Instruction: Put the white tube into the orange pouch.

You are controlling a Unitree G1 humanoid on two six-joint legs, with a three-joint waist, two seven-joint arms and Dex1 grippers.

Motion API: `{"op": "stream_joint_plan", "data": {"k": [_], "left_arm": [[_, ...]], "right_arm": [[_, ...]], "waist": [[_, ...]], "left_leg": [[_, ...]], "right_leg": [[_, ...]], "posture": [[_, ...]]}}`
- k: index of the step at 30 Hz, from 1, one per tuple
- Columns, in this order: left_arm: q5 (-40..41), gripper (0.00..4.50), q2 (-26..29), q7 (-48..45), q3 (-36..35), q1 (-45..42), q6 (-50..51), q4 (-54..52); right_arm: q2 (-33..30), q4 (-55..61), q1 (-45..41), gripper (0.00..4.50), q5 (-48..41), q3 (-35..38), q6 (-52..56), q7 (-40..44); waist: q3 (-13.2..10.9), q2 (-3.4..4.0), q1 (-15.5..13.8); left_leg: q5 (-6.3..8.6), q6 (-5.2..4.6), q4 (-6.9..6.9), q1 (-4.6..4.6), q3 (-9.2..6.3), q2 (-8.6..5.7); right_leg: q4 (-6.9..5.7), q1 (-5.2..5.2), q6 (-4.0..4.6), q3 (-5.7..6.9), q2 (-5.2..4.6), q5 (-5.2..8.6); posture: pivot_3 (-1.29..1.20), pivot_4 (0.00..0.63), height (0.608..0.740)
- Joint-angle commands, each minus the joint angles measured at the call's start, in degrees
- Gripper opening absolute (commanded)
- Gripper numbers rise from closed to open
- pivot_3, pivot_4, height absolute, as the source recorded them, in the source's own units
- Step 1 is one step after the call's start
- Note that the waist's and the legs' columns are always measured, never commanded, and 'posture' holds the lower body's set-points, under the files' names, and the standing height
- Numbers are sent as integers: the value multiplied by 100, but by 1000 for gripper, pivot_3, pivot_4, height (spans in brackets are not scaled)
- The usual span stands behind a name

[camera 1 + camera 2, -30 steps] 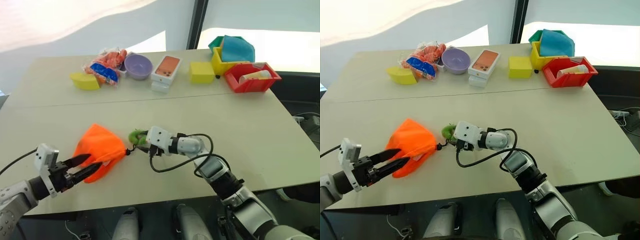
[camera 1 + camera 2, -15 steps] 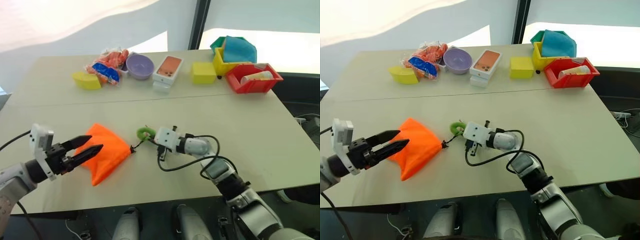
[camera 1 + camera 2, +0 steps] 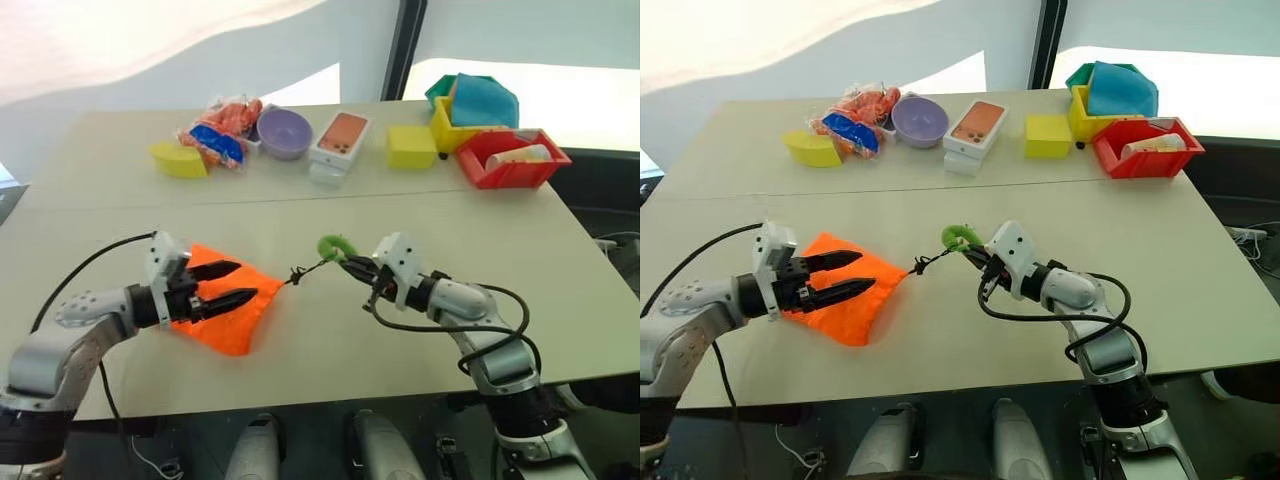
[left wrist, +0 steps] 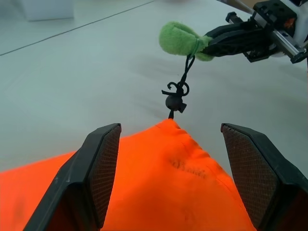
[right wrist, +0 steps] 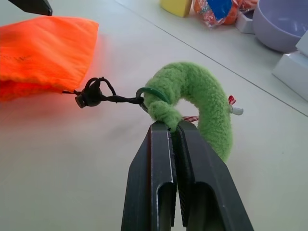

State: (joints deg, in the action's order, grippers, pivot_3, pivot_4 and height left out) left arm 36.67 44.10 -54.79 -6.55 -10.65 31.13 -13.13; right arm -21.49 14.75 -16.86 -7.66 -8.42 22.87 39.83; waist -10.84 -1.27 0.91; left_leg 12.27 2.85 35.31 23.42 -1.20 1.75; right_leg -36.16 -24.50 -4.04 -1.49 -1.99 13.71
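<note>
- I see L gripper (image 3: 232, 284) spread open over orange pouch (image 3: 235, 318), near table (image 3: 420, 200) edge.
- R gripper (image 5: 177, 131) pinched on green ring (image 5: 204, 98), cord (image 4: 185, 72) taut.
- Far side: purple bowl (image 3: 285, 132), snack packets (image 3: 215, 140), red bin (image 3: 512, 158).

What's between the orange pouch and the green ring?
A thin black cord with a knot joins the orange pouch to the green ring, as the right wrist view shows.

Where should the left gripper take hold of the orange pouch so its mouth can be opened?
Probably at the gathered neck of the orange pouch, coming in level along the table from its closed end. The left gripper already straddles that tapering fabric with fingers apart, while the right gripper pinches the green ring, holding the black cord taut opposite.
</note>
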Motion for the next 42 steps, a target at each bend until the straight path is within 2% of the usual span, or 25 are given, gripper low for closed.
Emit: {"op": "stream_joint_plan", "data": {"k": [1,9,15,22,32,35,40,41,42], "left_arm": [[-463,3538,-88,-380,453,-433,-515,288],[-1197,3538,-385,-878,1213,-942,-1185,788],[-1724,3538,-748,-1373,1646,-1762,-1776,1975],[-2064,3538,-935,-1937,1838,-2345,-2177,2952],[-2415,3538,-1028,-2232,1939,-2596,-2397,3234],[-2453,2830,-1064,-2260,1917,-2617,-2422,3277],[-2478,285,-1097,-2241,1854,-2594,-2434,3237],[-2474,34,-1091,-2246,1847,-2578,-2425,3216],[-2474,34,-1080,-2246,1843,-2556,-2417,3191]], "right_arm": [[1,304,-57,29,-105,14,23,-63],[-28,377,-48,29,-160,-16,54,-79],[-39,431,-132,29,-188,-76,113,-50],[-33,487,-185,29,-193,-135,159,-77],[-61,608,-133,29,-184,-167,214,-144],[-65,613,-134,0,-178,-193,219,-155],[-77,628,-130,0,-181,-222,233,-153],[-80,622,-135,0,-182,-225,232,-152],[-83,614,-141,0,-181,-227,229,-150]], "waist": [[0,0,-6],[0,0,-2],[0,0,-15],[0,0,9],[0,0,0],[0,0,-2],[0,0,-2],[0,0,-1],[0,0,-1]], "left_leg": [[0,0,0,0,0,0],[0,-1,0,0,-3,9],[-1,-1,17,1,-6,10],[1,-4,27,5,-10,11],[1,-4,37,7,-11,12],[1,-4,38,7,-12,12],[1,-4,39,7,-12,12],[1,-4,39,7,-12,12],[1,-4,40,7,-12,12]], "right_leg": [[0,0,1,0,1,0],[-2,0,6,-4,16,-5],[-8,2,4,-4,20,-4],[-17,3,5,-4,25,-11],[-22,3,6,-4,26,-11],[-23,3,5,-4,26,-12],[-24,3,5,-4,26,-12],[-24,3,5,-4,26,-12],[-25,3,4,-4,26,-12]], "posture": [[0,150,740],[0,150,740],[0,150,740],[0,150,740],[0,150,740],[0,150,740],[0,150,740],[0,150,740],[0,150,740]]}}
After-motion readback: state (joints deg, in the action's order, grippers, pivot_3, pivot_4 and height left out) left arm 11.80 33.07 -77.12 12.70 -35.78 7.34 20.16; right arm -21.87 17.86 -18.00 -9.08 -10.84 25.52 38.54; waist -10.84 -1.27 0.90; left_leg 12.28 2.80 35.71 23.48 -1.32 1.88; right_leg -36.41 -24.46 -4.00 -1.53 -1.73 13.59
